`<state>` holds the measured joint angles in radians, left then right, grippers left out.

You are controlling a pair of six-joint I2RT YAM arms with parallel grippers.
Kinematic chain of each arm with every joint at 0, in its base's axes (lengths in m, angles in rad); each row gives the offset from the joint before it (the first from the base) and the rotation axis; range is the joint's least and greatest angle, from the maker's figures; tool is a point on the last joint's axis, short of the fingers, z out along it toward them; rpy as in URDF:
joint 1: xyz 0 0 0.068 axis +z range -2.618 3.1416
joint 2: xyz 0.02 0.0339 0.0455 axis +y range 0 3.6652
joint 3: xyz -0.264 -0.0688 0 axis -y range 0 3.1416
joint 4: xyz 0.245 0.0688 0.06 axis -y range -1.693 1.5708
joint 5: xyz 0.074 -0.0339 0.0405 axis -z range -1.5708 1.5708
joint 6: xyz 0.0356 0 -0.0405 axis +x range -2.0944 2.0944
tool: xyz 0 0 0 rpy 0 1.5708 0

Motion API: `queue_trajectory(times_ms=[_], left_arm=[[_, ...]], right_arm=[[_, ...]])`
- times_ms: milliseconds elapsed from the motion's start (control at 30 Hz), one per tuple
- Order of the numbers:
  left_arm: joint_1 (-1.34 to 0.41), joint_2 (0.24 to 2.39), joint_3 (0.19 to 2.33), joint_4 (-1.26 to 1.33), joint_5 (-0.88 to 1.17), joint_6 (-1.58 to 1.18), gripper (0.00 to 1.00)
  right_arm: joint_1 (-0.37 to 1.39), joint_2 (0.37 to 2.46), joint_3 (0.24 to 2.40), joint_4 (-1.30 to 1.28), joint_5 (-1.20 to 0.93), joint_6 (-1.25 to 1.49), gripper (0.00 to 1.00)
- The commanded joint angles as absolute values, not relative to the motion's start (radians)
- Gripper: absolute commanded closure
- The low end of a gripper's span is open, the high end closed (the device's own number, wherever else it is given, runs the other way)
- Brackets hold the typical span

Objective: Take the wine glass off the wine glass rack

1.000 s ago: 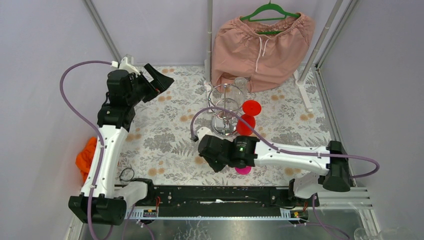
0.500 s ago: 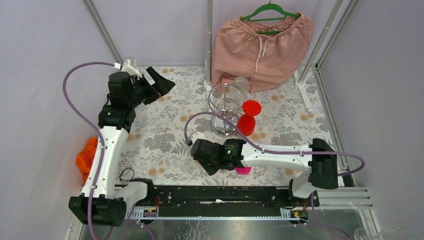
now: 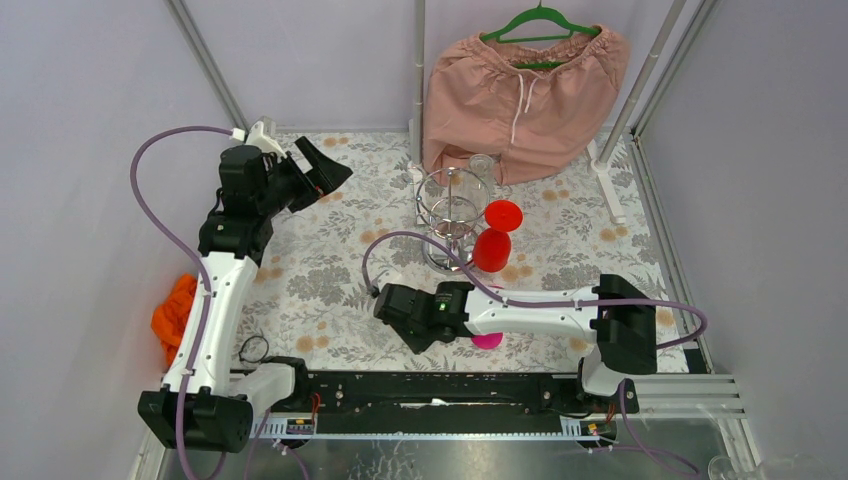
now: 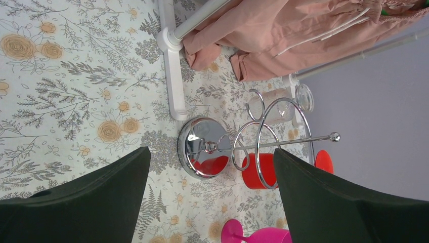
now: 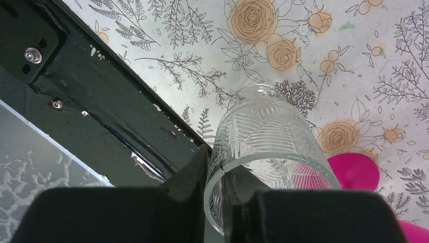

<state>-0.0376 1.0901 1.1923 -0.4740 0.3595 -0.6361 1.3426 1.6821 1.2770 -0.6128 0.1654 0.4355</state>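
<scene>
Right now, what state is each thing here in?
Wine glass rack, upright, red glass hanging upside down on it.
Clear glass, off it, held by the rim.
Right end effector, shut on that rim.
Left end effector, open, empty.
Pink glass, on the table.
Shorts, hanging on a hanger.

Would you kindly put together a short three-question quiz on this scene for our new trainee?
1. True or false: the left hand stands open, apart from the shiny chrome wire rack.
2. What does the right hand grip? A) clear ribbed glass B) pink glass C) orange cloth
3. Fill in: the salmon-pink shorts hang on a ____ hanger.
Key: 1 true; 2 A, pinched at its rim; 3 green.
</scene>
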Motion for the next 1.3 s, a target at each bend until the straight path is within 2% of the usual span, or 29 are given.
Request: queue_trajectory(times_ms=[0,900,1033,1267], left_arm=[[-0.031,1.089,1.176,-0.448,0.374,-0.613,0.01],[-0.031,1.096,1.141,-0.428,0.382,-0.606,0.01],[-0.031,1.100,1.138,-0.428,0.382,-0.603,0.01],[-0.031,1.101,1.134,-0.427,0.378,-0.601,0.01]], right_arm=[[1.350,1.686,1.306,-0.562,0.191,0.434,1.00],[1.313,1.736,1.303,-0.534,0.152,0.442,1.00],[1.313,1.750,1.331,-0.567,0.152,0.445,0.90],[1.315,1.745,1.352,-0.587,0.153,0.454,0.62]])
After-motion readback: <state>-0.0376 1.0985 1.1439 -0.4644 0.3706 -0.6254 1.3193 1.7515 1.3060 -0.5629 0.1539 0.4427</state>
